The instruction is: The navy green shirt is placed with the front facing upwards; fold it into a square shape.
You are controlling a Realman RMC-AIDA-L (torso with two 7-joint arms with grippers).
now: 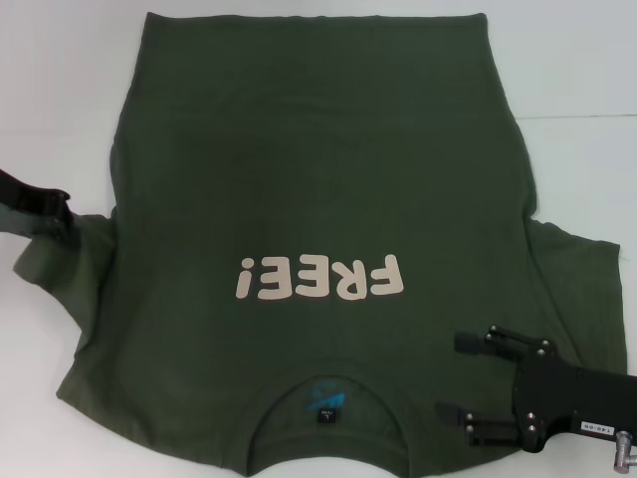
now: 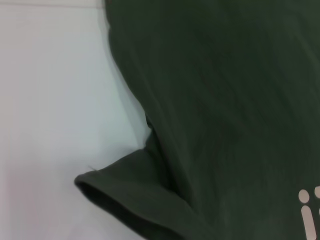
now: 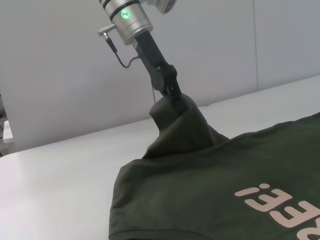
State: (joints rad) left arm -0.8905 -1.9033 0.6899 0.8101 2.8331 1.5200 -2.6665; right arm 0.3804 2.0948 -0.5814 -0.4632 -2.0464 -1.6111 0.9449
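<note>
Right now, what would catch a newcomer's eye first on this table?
The dark green shirt spread front up over the white table, its cream FREE! print reading upside down from the head view, collar nearest the robot. The left gripper has pinched the left sleeve and lifted it. The right gripper hovers open by the collar.
</note>
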